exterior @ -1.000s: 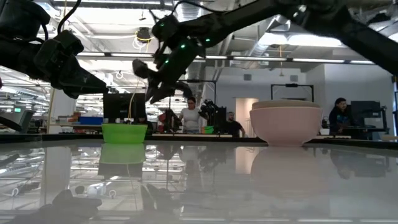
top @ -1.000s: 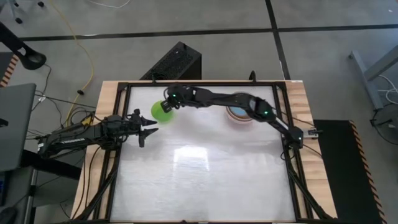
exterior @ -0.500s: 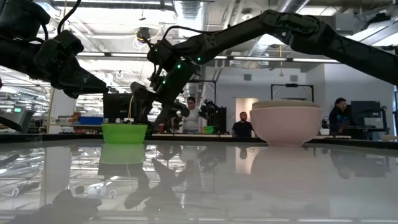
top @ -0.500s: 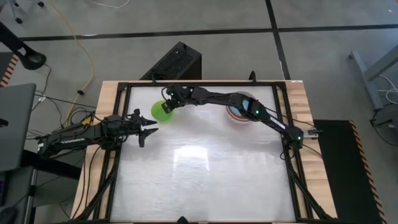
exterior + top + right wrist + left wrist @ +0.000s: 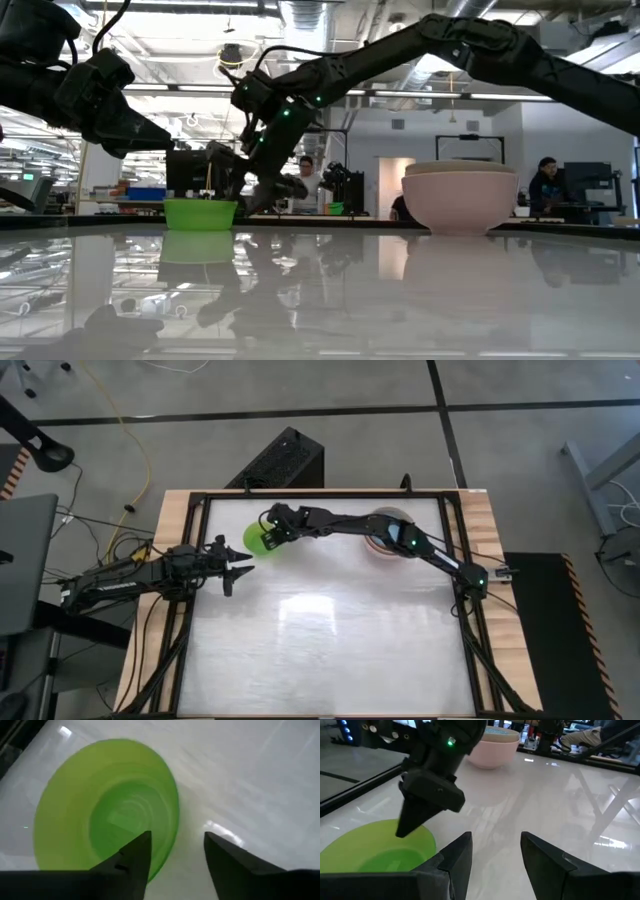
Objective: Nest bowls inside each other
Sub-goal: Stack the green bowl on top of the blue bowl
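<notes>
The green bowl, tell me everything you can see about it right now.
The green bowl is a small, round, bright green bowl that looks like plain smooth plastic, with faint rings on its inner floor. It sits upright and empty on the glossy white table, toward the far left part, apart from the stacked larger bowls. The right gripper hangs open just over its rim, one finger above the inside and one outside; contact can't be confirmed. The left gripper waits nearby, open.

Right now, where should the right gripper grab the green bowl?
On the rim of the green bowl, from above. It sits upright, mouth open, and the right gripper is open, one finger over the inside and one outside the wall, so a straight drop pinches the wall.
</notes>
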You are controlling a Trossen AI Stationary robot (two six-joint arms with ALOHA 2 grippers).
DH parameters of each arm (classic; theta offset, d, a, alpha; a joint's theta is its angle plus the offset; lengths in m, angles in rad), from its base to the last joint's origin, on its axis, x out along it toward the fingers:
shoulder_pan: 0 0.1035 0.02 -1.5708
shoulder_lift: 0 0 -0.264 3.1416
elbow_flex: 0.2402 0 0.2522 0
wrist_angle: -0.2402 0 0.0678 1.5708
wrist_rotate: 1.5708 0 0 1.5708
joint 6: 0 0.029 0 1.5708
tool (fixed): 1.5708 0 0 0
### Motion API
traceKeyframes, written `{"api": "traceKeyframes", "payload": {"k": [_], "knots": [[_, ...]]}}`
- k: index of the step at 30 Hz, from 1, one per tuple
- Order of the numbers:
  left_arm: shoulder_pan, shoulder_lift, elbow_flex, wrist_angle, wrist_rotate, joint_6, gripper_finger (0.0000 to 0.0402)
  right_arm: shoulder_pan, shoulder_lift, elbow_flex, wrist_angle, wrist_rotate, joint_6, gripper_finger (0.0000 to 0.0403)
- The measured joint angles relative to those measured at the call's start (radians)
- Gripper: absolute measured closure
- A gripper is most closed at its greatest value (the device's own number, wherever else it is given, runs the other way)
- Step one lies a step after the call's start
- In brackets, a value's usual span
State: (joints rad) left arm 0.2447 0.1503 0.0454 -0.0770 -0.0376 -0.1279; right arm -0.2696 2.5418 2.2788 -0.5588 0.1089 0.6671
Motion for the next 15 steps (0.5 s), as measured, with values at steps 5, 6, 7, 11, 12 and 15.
{"api": "traceKeyframes", "payload": {"k": [5,6,7,11,12,15], "knots": [[0.0,0.0,0.0,0.0,0.0,0.0,0.0244,0.013,0.001,-0.028,0.006,-0.022,0.03,0.0309],[0.0,0.0,0.0,0.0,0.0,0.0,0.0244,0.016,0.001,-0.028,0.015,-0.022,0.029,0.034],[0.0,0.0,0.0,0.0,0.0,0.0,0.0244,0.017,0.001,-0.026,0.029,-0.02,0.027,0.0369],[0.0,0.0,0.0,0.0,0.0,0.0,0.0244,0.022,-0.004,0.004,0.018,-0.009,0.017,0.0388],[0.0,0.0,0.0,0.0,0.0,0.0,0.0244,0.022,-0.003,0.021,-0.006,-0.008,0.011,0.0391],[0.0,0.0,0.0,0.0,0.0,0.0,0.0244,0.02,-0.026,0.074,-0.111,-0.003,-0.019,0.0397]]}}
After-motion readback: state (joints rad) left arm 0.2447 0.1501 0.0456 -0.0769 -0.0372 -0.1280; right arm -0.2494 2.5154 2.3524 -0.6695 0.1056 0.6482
